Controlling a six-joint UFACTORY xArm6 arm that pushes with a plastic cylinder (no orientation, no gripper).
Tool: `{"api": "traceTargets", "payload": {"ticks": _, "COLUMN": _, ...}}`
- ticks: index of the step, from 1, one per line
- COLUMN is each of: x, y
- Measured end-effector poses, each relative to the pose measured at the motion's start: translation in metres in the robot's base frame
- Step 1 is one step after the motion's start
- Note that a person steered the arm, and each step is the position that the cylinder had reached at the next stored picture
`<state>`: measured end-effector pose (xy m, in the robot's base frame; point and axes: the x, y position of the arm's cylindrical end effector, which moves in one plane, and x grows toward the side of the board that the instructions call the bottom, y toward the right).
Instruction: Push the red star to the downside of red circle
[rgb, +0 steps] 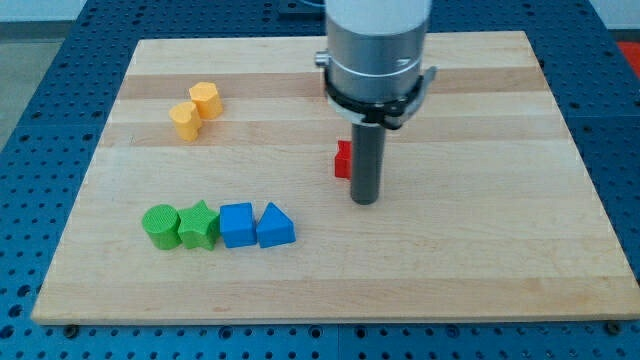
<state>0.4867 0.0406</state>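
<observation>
A red block shows just left of my rod near the board's middle; the rod hides most of it, so I cannot tell its shape. No second red block is visible; it may be hidden behind the arm. My tip rests on the board just below and to the right of the red block, close to it.
Two yellow blocks sit together at the upper left. A row at the lower left holds a green circle, a green star, a blue square and a blue triangle. The wooden board ends on all sides.
</observation>
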Motion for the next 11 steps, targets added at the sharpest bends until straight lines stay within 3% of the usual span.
{"api": "traceTargets", "payload": {"ticks": 5, "x": -0.028, "y": -0.029}}
{"api": "traceTargets", "payload": {"ticks": 9, "x": -0.074, "y": -0.038}}
{"api": "traceTargets", "payload": {"ticks": 10, "x": -0.045, "y": -0.021}}
{"api": "traceTargets", "payload": {"ticks": 11, "x": -0.045, "y": -0.004}}
